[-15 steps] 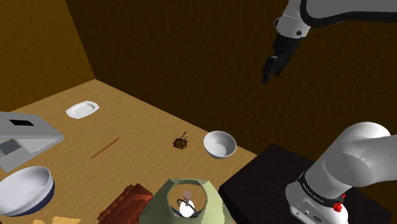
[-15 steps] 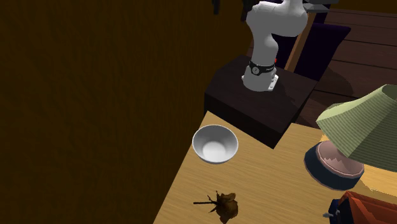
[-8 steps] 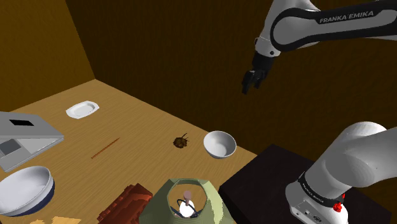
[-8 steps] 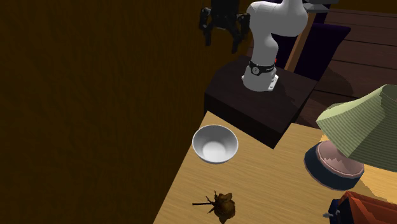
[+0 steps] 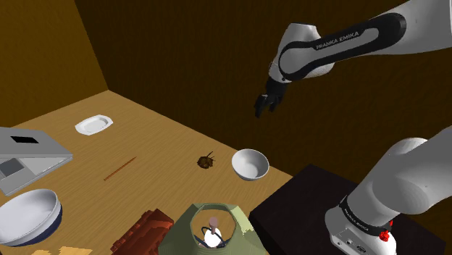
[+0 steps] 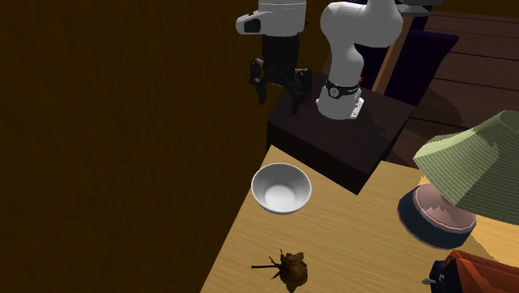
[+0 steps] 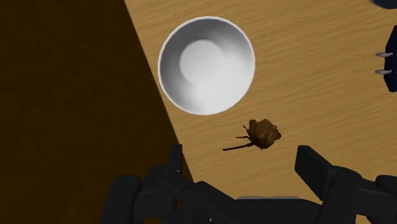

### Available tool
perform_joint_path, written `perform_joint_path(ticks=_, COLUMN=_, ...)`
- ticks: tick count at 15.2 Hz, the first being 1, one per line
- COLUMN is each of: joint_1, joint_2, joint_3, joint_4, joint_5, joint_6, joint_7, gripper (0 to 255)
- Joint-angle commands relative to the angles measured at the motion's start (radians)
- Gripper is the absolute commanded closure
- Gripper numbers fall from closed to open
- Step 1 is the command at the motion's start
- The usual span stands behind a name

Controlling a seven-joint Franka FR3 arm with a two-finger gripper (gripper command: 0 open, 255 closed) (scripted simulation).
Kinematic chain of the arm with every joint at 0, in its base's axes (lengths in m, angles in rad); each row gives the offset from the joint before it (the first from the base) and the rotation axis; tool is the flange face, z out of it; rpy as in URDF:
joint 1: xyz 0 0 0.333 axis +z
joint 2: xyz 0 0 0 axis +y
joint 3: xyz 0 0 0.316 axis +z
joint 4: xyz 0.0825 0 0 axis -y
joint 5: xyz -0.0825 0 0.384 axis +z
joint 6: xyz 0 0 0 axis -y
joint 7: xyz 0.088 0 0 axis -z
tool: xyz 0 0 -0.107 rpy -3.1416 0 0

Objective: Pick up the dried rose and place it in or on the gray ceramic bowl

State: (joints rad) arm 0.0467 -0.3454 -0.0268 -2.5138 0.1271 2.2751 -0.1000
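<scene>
- Where the shoulder view comes nearest, a lamp (image 5: 210,228) with a ribbed green shade stands on the wooden surface (image 5: 145,141), with the arm's dark stand (image 5: 304,199) at that view's right.
- A large white bowl with a dark blue outside (image 5: 27,216) sits toward the shoulder view's left edge, and a reddish-brown ribbed object (image 5: 141,233) lies between it and the lamp.
- Further in, the pale grey bowl (image 5: 250,164) (image 6: 282,188) (image 7: 206,65) stands upright and empty by the surface's edge, close to the stand.
- The dried rose (image 5: 206,162) (image 6: 293,268) (image 7: 263,133) lies on the wood just beside that bowl, on the shoulder view's left of it, not touching it.
- A thin brown stick (image 5: 119,169) lies further left, then a flat grey device (image 5: 25,156).
- A small white dish (image 5: 93,124) rests well apart, near the far corner.
- The claw (image 5: 262,109) (image 6: 277,96) (image 7: 240,153) hangs in the air well above the bowl and rose, its fingers spread wide and holding nothing.
- In the wrist view the rose lies on the wood beyond the gap between them.
- A dark brown wall (image 5: 203,65) stands behind.
</scene>
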Motion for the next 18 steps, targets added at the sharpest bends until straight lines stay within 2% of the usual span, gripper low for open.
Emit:
perform_joint_path(ticks=1, joint_1=0.016, joint_2=0.077, joint_3=0.002, joint_4=0.022, joint_5=0.032, joint_6=0.065, joint_7=-0.005, gripper=0)
perform_joint_path(ticks=10, joint_1=0.064, joint_2=0.431, joint_3=0.013, joint_4=0.173, joint_5=0.224, joint_6=0.294, joint_7=-0.106, gripper=0)
perform_joint_path(ticks=18, joint_1=0.049, joint_2=0.742, joint_3=0.078, joint_4=0.405, joint_5=0.379, joint_6=0.399, joint_7=-0.198, gripper=0)
